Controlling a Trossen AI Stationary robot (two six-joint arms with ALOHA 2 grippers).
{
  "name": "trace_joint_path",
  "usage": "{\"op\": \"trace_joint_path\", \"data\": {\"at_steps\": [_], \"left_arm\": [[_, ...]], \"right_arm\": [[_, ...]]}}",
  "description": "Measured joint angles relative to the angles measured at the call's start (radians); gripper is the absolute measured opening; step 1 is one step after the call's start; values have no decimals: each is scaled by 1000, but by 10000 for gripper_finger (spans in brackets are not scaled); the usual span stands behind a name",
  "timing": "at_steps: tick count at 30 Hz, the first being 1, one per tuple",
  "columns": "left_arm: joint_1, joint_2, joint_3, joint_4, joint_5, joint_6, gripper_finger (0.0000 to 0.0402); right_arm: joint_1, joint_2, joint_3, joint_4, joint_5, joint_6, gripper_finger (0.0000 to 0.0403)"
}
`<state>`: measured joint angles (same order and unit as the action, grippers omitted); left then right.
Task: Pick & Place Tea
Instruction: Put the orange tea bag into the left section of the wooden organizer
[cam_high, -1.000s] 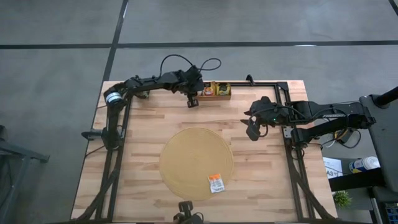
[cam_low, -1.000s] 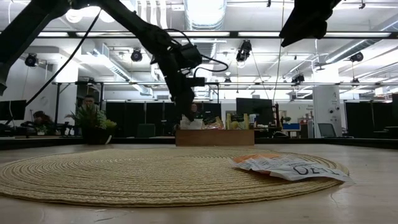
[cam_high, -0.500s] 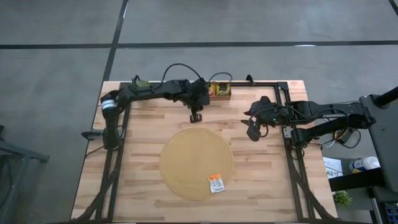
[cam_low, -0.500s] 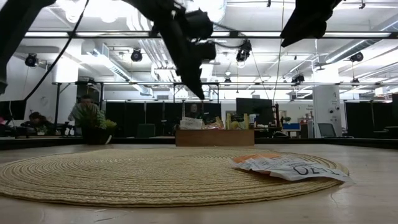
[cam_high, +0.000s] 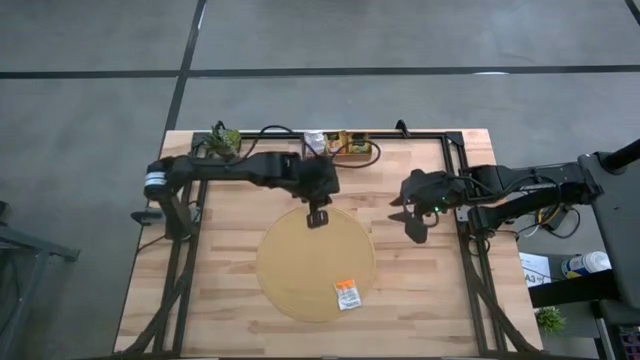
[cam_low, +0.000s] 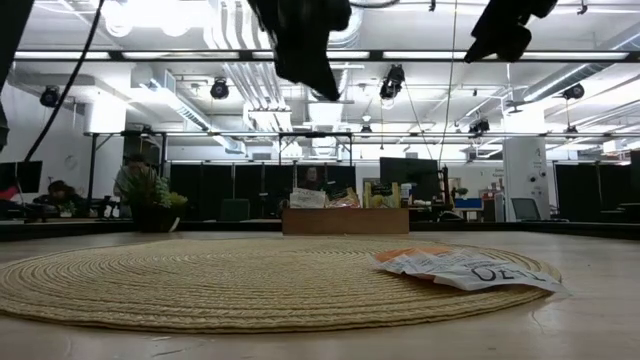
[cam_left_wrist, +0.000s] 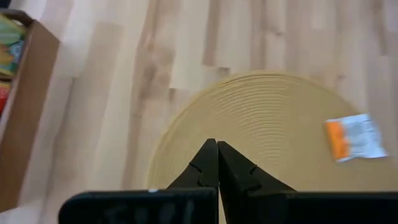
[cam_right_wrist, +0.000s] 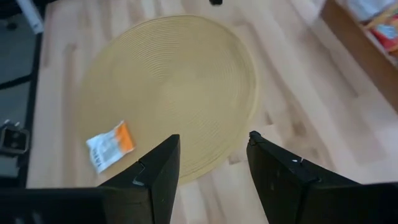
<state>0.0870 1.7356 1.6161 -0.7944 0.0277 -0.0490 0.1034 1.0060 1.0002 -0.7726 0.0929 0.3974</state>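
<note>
While 1 sachet (cam_high: 347, 293) lies on the mat (cam_high: 300, 262), nothing blocks it.

High view: overhead, straight down, far enough to take in whole counter (cam_high: 230, 200) and both arms. Low view: counter height, level across round woven mat (cam_low: 200, 285) into room behind, very near mat edge. Left wrist view: looks down past own tool (cam_left_wrist: 217, 163) onto mat, close. Right wrist view: same from opposite side. All four share mat and white-orange tea sachet (cam_high: 347, 293).
</note>
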Motion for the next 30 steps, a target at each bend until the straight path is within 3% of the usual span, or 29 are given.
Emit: {"op": "trace_joint_path", "data": {"at_steps": [6,15,23,30], "left_arm": [[-101,-39,0,-1,-66,-95,0],[-251,-58,-1,-21,-217,-189,0],[-347,-78,-1,-166,-238,-165,0],[-456,-157,-1,-261,-326,-124,0]], "right_arm": [[107,44,0,43,-4,8,182],[267,220,1,185,-41,-7,182],[319,405,80,192,-33,410,182],[353,650,309,97,-15,636,193]]}}
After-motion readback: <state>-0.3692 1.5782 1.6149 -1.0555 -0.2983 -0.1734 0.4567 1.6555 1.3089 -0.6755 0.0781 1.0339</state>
